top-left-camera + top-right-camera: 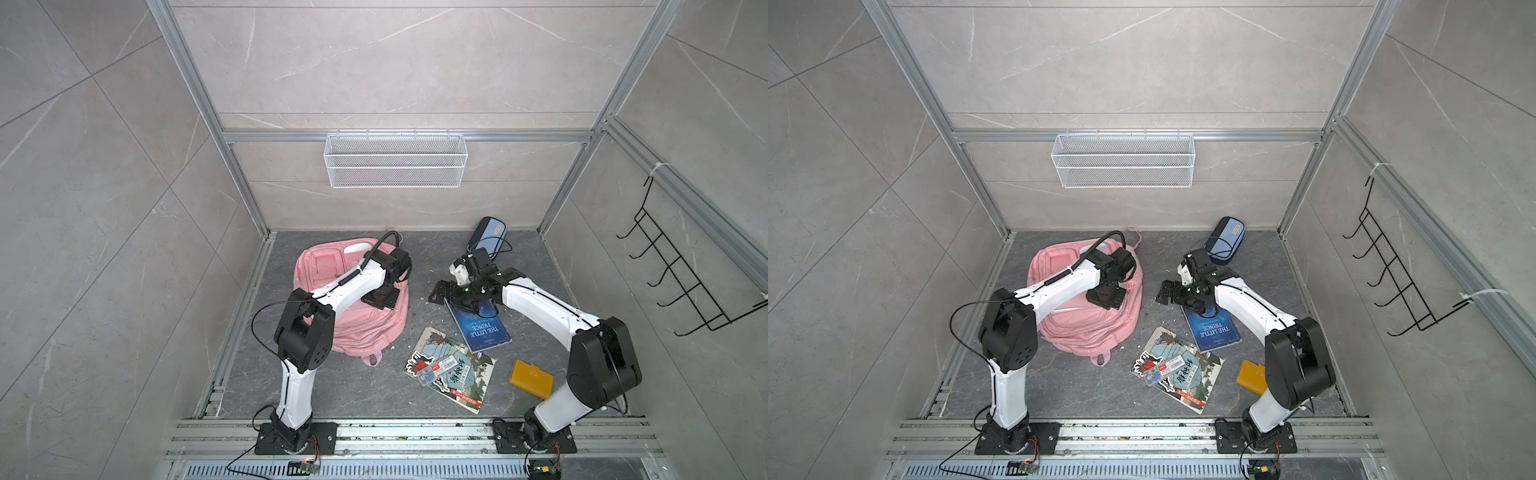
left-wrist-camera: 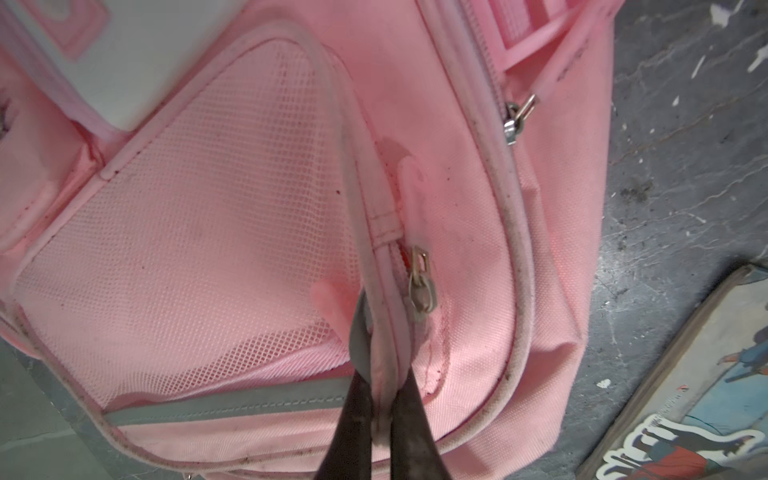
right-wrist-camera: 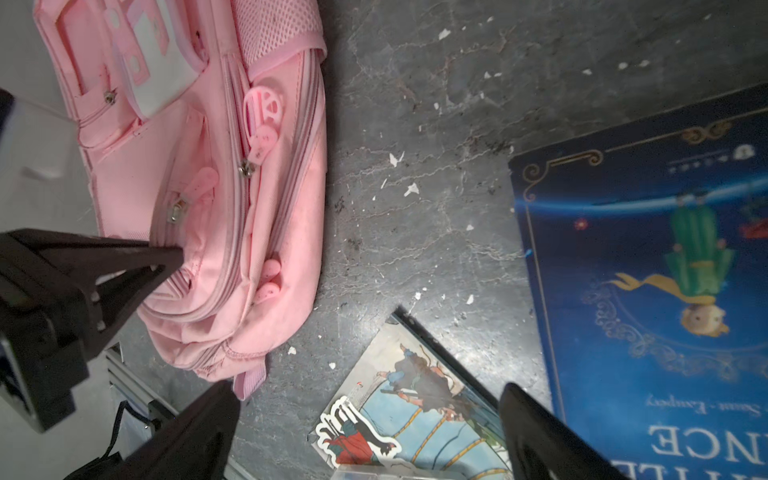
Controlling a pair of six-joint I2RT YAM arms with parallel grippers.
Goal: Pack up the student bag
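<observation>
Soft pink woven cloth student bag (image 2: 457, 199), netted pocket panel (image 2: 187, 232), grubby pale piping (image 2: 384, 370) pinched between matt black fingers (image 2: 353, 415), shiny metal zip pull (image 2: 422, 289) just beside them

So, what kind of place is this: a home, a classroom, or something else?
Most likely a robot test cell, not a lived-in room. An aluminium frame holds tile-look panels, a left arm and a right arm are bolted to a metal rail, and a wire basket hangs from the frame.
</observation>
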